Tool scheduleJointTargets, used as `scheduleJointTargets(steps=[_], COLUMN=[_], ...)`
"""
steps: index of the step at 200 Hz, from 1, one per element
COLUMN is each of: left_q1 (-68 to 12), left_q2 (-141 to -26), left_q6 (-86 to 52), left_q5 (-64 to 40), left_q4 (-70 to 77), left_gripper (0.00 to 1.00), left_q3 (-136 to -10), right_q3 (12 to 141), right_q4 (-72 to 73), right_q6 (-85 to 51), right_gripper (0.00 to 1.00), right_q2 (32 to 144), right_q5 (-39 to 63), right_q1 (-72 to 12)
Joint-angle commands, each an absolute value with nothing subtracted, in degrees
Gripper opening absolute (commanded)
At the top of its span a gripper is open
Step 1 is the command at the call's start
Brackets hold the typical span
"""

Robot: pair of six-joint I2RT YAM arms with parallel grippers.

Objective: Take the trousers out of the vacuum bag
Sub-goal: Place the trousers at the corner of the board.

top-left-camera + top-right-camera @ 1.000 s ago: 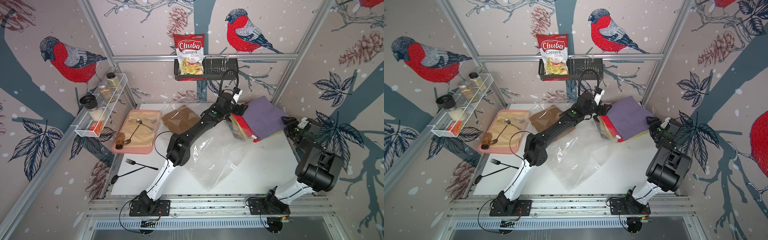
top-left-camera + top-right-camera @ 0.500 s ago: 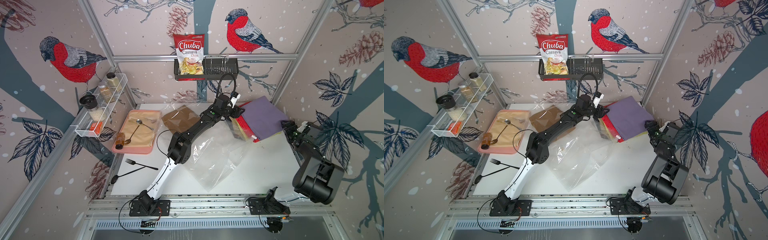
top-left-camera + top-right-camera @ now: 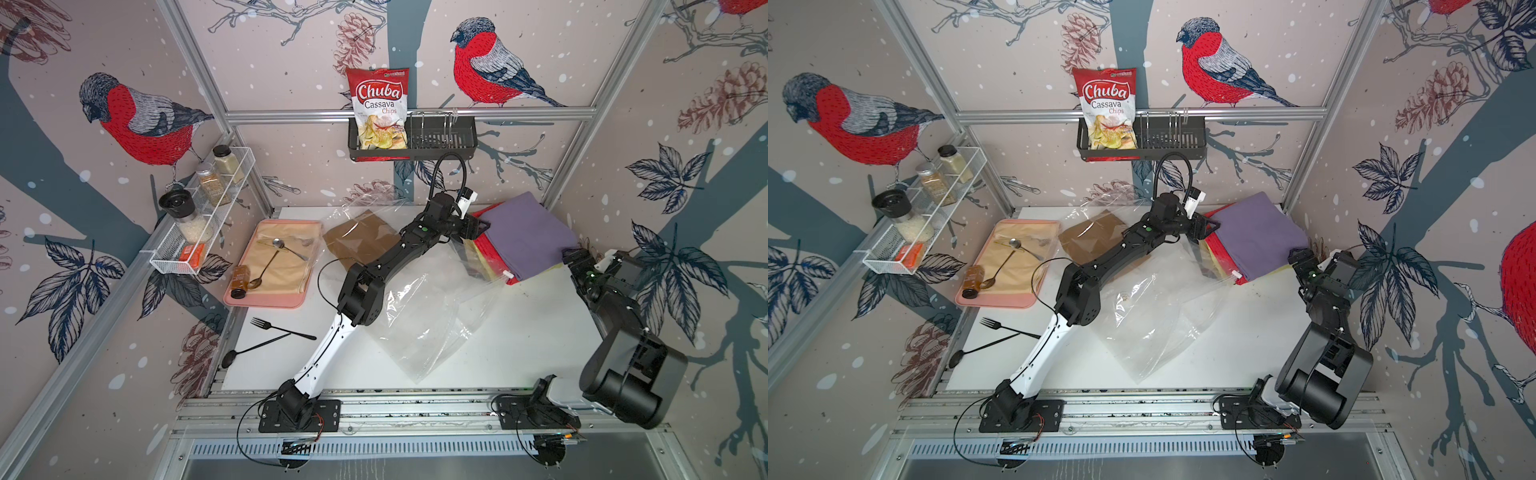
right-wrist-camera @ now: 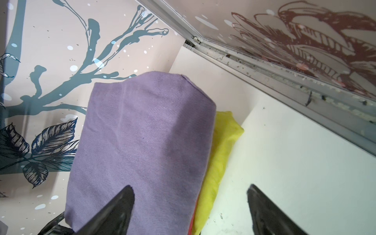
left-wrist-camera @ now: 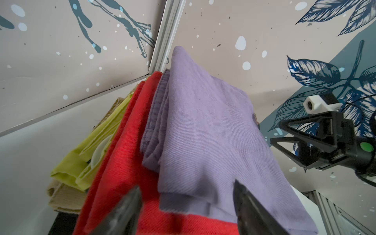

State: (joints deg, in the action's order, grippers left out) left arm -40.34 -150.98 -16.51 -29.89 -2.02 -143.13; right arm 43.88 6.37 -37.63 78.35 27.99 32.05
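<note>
Trousers: purple trousers (image 5: pixel 203 132) lie on red trousers (image 5: pixel 122 173), just ahead of both grippers.
Left gripper (image 5: pixel 186 187): released, fingers spread, holding nothing.
Right gripper (image 4: pixel 190 187): released, empty.
Vacuum bag (image 3: pixel 424 328): behind left gripper, beneath its arm.

The stack of trousers (image 3: pixel 528 232) lies in the far right corner of the table (image 3: pixel 519 345), with my left gripper (image 3: pixel 478 226) at its left edge and my right gripper (image 3: pixel 575 257) at its near right corner. The vacuum bag (image 3: pixel 428 324) sprawls across the middle of the table, its right edge touching the stack, and a lone pair of trousers (image 3: pixel 361 241) lies at its far end under the plastic. Left of the bag sits the tray (image 3: pixel 266 300) with a small bottle (image 3: pixel 240 279) on its near left corner, and before the tray a fork (image 3: pixel 282 329) and a long-handled spoon (image 3: pixel 249 351) lie side by side on the table.
</note>
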Motion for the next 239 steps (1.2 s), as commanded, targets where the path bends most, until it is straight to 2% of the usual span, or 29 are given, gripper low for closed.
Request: scheduleJointTargets(steps=[1, 35, 59, 69, 85, 110, 116, 188, 220, 239], left_q1=[-40.3, -40.3, -40.2, -40.3, -40.2, -39.9, -39.7, -36.6, -36.4, -36.3], left_q2=[-151.1, -151.7, -152.3, -152.6, -152.8, -152.7, -152.6, -148.9, -151.1, -152.3], left_q6=[-17.0, -17.7, -18.5, -18.9, -19.3, -20.6, -21.3, -21.7, -23.8, -25.3], left_q5=[-30.6, -31.4, -31.9, -32.3, -33.0, -34.0, -34.2, -33.0, -34.7, -35.5], left_q4=[1.1, 2.2, 3.4, 4.0, 5.0, 7.8, 8.8, 11.5, 12.1, 12.6], left_gripper=[0.79, 0.50, 0.48, 0.44, 0.31, 0.04, 0.00, 0.00, 0.00, 0.13], left_q3=[-143.4, -143.6, -143.7, -143.8, -144.2, -144.2, -144.3, -143.4, -142.9, -142.7], right_q3=[43.3, 43.0, 43.2, 43.2, 43.2, 42.6, 42.2, 41.2, 41.0, 40.9], right_q4=[6.7, 6.9, 6.2, 6.0, 5.9, 6.3, 6.7, 8.6, 8.4, 7.1], right_q6=[-36.8, -36.8, -36.5, -36.4, -36.3, -36.6, -36.8, -37.2, -37.4, -37.1], right_gripper=[0.87, 0.87, 0.87, 0.87, 0.87, 0.87, 0.87, 0.87, 0.87, 0.87], right_q2=[77.6, 76.9, 75.9, 75.8, 75.6, 75.3, 75.2, 74.9, 74.3, 73.4], right_q5=[28.3, 29.0, 29.1, 29.1, 29.3, 29.6, 29.7, 30.7, 30.1, 29.5], right_q1=[32.1, 32.1, 32.3, 32.3, 32.5, 32.5, 32.5, 32.5, 32.5, 32.8])
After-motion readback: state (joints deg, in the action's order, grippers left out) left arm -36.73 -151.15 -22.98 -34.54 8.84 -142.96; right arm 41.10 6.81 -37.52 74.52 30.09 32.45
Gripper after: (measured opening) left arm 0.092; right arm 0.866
